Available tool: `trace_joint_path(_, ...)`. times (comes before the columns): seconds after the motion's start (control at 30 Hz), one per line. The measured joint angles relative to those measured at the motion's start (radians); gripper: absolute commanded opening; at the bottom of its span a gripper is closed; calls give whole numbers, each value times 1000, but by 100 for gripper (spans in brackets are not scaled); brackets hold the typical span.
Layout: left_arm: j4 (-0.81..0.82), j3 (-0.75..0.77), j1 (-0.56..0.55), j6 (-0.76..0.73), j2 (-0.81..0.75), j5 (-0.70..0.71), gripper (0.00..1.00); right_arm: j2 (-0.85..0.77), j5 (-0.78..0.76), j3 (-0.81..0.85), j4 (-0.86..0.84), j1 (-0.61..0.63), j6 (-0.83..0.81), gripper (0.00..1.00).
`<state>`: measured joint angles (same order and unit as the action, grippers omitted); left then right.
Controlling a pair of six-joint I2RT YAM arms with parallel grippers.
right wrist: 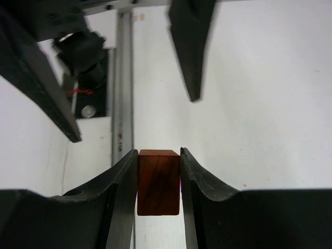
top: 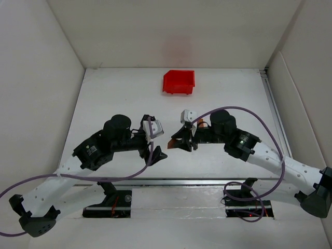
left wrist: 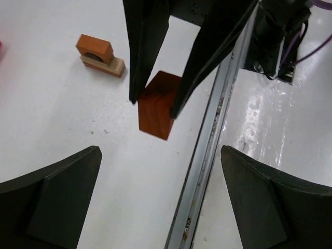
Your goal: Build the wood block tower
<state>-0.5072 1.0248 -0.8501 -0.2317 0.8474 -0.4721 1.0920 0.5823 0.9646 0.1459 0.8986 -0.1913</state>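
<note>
My right gripper [right wrist: 158, 151] is shut on the dark reddish-brown block [right wrist: 158, 181], with its jaws pressed against two opposite sides. The left wrist view shows the same block [left wrist: 157, 106] between the right gripper's fingers [left wrist: 139, 57], high over the white table. An orange-brown block [left wrist: 94, 47] lies on a light tan block [left wrist: 111, 66] further off; in the top view this stack [top: 203, 124] is mostly hidden by the right arm. My left gripper [left wrist: 160, 150] is open and empty and faces the right gripper [top: 175, 144] from a short distance. In the top view the left gripper [top: 157, 154] is at centre front.
A red plastic bin [top: 179, 82] stands at the back centre of the table. A metal rail [left wrist: 207, 155] runs along the table's near edge, just beside both grippers. White walls enclose the table on the left, right and back.
</note>
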Motion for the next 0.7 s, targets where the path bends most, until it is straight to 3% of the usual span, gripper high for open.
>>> trace_joint_path(0.17,46,-39,-1,82,-77,174,99,-83,-200,-71,-104,-57,112,0)
trace_joint_path(0.3,103,-82,2,243,-162,404,99,-138,-502,-122,-177,-87,249,0)
trace_joint_path(0.47,186,-187,6,415,-285,509,99,-142,-803,-227,-267,-121,388,0)
trace_joint_path(0.57,262,-292,6,562,-357,562,99,-132,-868,-276,-283,-130,446,0)
trace_joint_path(0.7,452,-468,7,748,-415,558,99,-195,-797,-334,-349,-134,506,0)
